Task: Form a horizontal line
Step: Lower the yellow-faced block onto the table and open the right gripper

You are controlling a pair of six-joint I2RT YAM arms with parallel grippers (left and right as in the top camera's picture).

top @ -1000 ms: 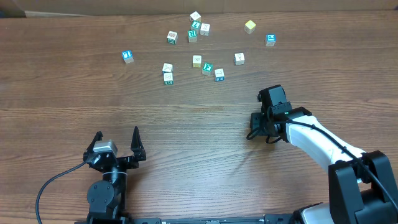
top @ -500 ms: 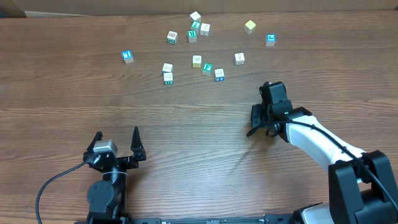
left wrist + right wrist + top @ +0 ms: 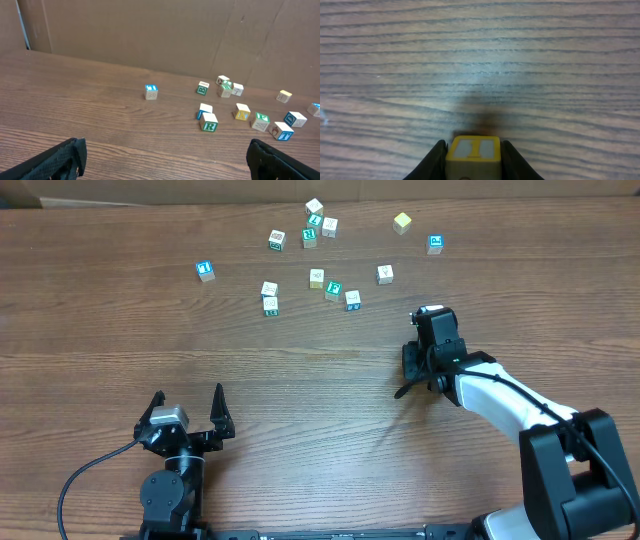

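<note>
From where I stand, the right arm (image 3: 500, 395) reaches over the middle of the brown wooden counter (image 3: 300, 380). The right jaws are clamped on a small yellow-edged cube (image 3: 472, 155). In the right wrist view a black finger (image 3: 436, 162) presses against each side of it, its pale top face bears a mark, and bare wood grain lies beyond. I cannot tell whether that cube rests on the wood or hangs just above it, and from overhead it is hidden under the arm's black head.

The left jaws stand wide apart with nothing between them, near the front edge, one fingertip (image 3: 158, 397) well clear of the other.

The horizontal line is not yet formed, and the other cubes lie loose across the far side of the counter:
- A tight clump (image 3: 315, 222) sits by the back edge.
- A blue cube (image 3: 205, 270) lies alone off to the left.
- A plain yellow cube (image 3: 402, 222) and a second blue one (image 3: 435, 243) lie to the right.
- Nearer the middle, a touching pair (image 3: 270, 296) sits one behind the other.
- Just right of the pair, a ragged slant of three (image 3: 334, 290) runs toward the arm.
- A pale cube (image 3: 385, 274) stands apart on its far side
</note>
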